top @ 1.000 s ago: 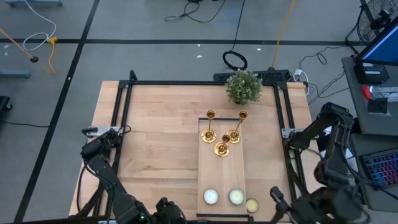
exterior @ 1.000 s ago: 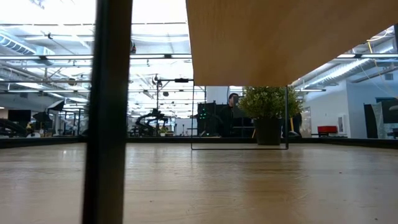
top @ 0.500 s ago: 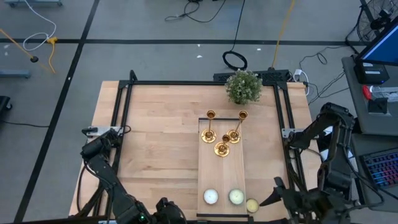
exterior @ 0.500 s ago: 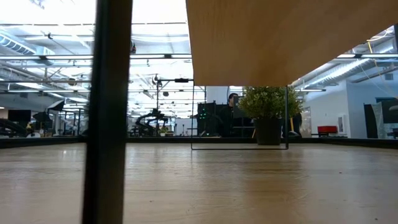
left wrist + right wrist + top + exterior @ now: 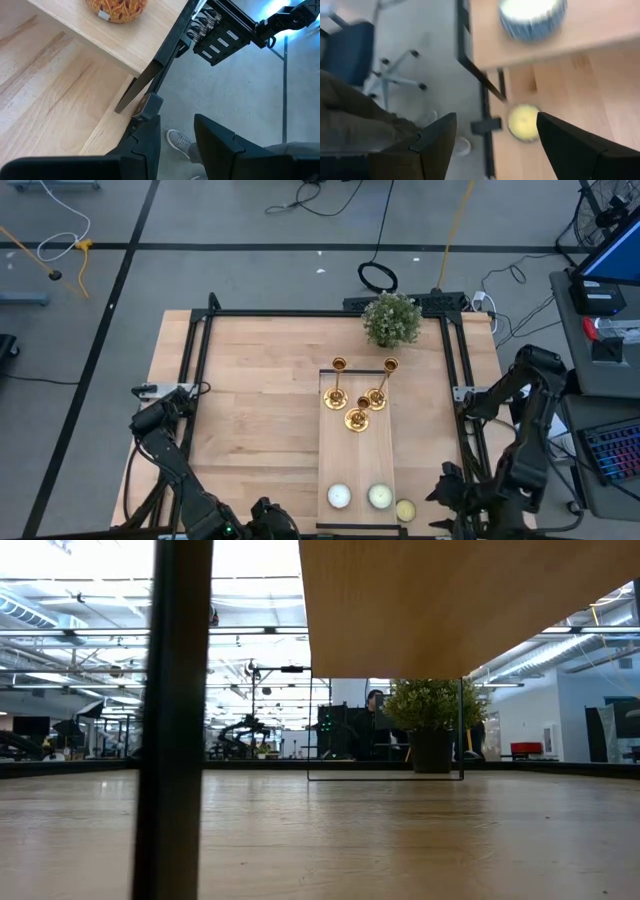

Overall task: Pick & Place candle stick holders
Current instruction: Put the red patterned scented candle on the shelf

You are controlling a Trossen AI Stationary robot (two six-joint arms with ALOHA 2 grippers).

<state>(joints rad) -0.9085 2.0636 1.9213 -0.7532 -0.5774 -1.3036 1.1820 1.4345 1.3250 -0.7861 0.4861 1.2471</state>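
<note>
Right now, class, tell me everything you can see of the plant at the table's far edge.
The plant is a small bush of dense, pale green leaves in a dark pot. It stands upright at the far edge of the table, just beyond the raised board that carries the gold holders. Nothing touches it but the table; both arms are at the near edge.

Pale wooden table [image 5: 260, 400] in a black frame, long raised board [image 5: 357, 470] lying on its right half, potted plant [image 5: 391, 319] at the far edge, one round candle [image 5: 405, 509] on the tabletop just beside the board's near end
</note>
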